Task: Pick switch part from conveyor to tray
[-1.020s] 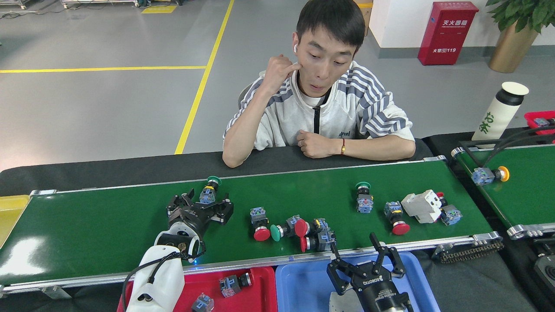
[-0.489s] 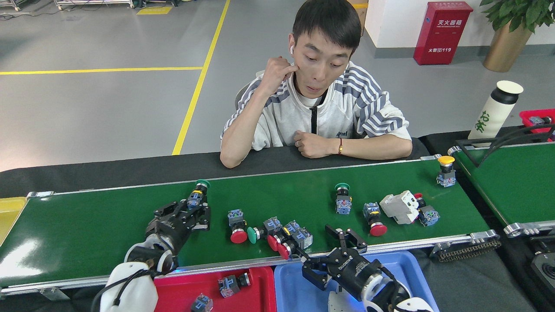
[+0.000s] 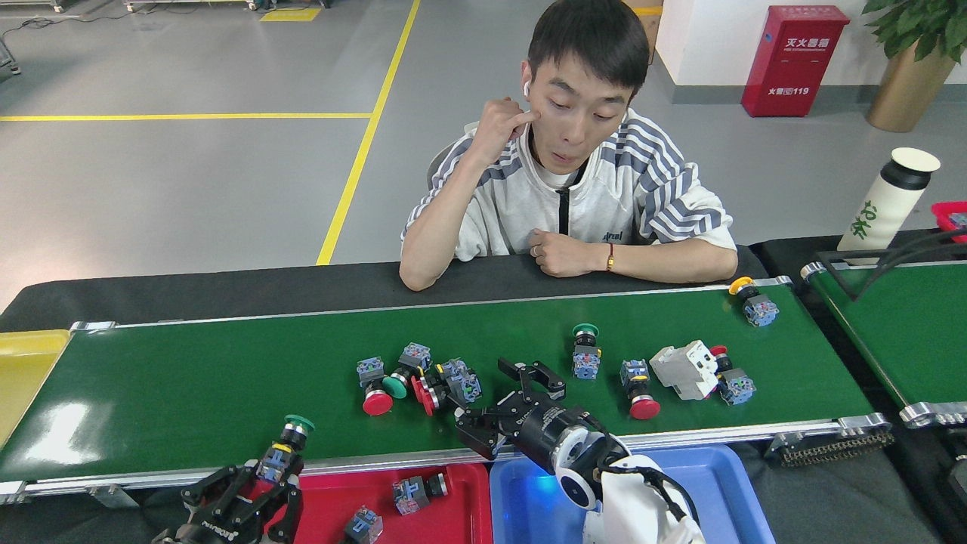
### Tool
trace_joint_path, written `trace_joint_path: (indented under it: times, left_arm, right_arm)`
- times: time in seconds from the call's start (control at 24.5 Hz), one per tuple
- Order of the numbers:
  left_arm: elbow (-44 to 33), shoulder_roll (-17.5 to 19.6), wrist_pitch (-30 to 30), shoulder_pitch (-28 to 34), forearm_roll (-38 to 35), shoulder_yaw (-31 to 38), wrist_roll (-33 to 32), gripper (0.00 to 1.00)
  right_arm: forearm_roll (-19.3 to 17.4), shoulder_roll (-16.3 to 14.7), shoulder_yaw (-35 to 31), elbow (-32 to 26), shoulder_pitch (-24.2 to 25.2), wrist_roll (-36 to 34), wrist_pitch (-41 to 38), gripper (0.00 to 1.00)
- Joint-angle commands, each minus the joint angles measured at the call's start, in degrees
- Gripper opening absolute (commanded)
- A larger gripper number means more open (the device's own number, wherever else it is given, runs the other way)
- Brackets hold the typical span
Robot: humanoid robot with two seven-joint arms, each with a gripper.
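L gripper (image 3: 261, 487), black, at bottom-left edge of view; jaws closed on a green-capped push-button switch part (image 3: 285, 446) w/ black-and-yellow body, held nearly level over near silver rail of the long glossy dark-green conveyor belt (image 3: 189, 393), at left end of the red plastic tray (image 3: 453, 514); red tray holds two small switch parts, one w/ black barrel (image 3: 418, 491), one blue-grey block (image 3: 363, 523) at bottom edge.

R gripper (image 3: 502, 408), black, reaches from white arm over the blue plastic tray (image 3: 718, 491) onto the belt; jaws wide apart, nothing between them; tips just right of a cluster of switch parts (image 3: 423, 378) mid-belt, w/ red and green mushroom caps and blue-grey blocks, touching one another.

Further right on belt: green-capped switch (image 3: 583, 351) lying down; red-capped switch (image 3: 638, 389) lying down; white box-shaped breaker (image 3: 686, 370) touching a small red-tipped switch (image 3: 731, 378); yellow-capped switch (image 3: 752, 301) near far right corner.

Yellow tray (image 3: 23, 370) at belt's left end; second green belt (image 3: 906, 332) at right; white bottle w/ black collar (image 3: 888, 200) behind it; person in striped grey-white top (image 3: 597, 204) seated across the belt, elbows on black table edge.
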Motion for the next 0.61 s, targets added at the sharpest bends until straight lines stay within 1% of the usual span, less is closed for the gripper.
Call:
trace_joint_path:
  times: [0.0,0.04,0.08,0.16,0.2,0.33,0.37,0.41,0.45,0.49,0.53,0.57]
  left_arm:
    - [-0.87,0.51,-3.64,-0.12,0.13,-0.42,0.54,0.22]
    - [-0.87,0.42,-3.73,-0.12,0.13,-0.42,0.54,0.37]
    - [-0.87,0.51,-3.91,-0.21,0.13,-0.42,0.54,0.48]
    - [-0.87,0.34,-4.26,-0.47,0.31,-0.33,0.71,1.0]
    - [-0.87,0.25,-4.52,-0.56,0.49,-0.33,0.62,1.0]
    - [-0.87,-0.54,-4.79,-0.47,0.66,0.55,0.62,1.0]
    - [-0.87,-1.16,-4.26,-0.38,0.66,1.78,0.62,1.0]
    - [-0.87,-2.56,-3.56,-0.21,0.66,4.33,0.71,1.0]
    - [-0.87,-5.46,-1.63,-0.21,0.66,8.36,0.62,1.0]
    - [-0.87,-7.4,-0.3,-0.3,0.66,11.01,0.62,1.0]
    - [-0.87,-9.24,1.63,-0.47,0.66,14.61,0.62,1.0]
    - [-0.87,-9.33,3.3,-0.56,0.49,17.07,0.62,1.0]
  right_arm:
    - [0.03,0.5,2.42,0.94,-2.31,-0.77,0.21,0.58]
    - [-0.15,0.5,3.56,1.47,-2.66,-0.77,0.47,0.48]
    - [-0.32,0.5,4.27,1.65,-2.83,-0.77,1.0,0.39]
    - [-0.68,0.5,6.37,1.82,-3.36,-0.77,1.61,0.05]
    - [-0.94,0.5,7.08,1.91,-3.36,-0.77,1.61,0.02]
    - [-1.29,0.59,7.43,1.91,-3.45,-0.77,1.79,0.01]
    - [-1.82,0.59,7.43,1.65,-3.45,-0.77,1.79,0.01]
    - [-2.17,0.5,7.43,1.21,-3.45,-0.77,1.79,0.01]
    - [-2.26,0.59,7.43,0.51,-3.54,-0.86,1.61,0.01]
    - [-2.26,0.5,7.43,-0.46,-3.54,-1.03,1.26,0.01]
    - [-2.26,0.5,7.6,-2.48,-3.45,-1.65,0.82,0.01]
    - [-2.26,0.33,7.69,-4.5,-3.1,-1.82,0.21,0.01]
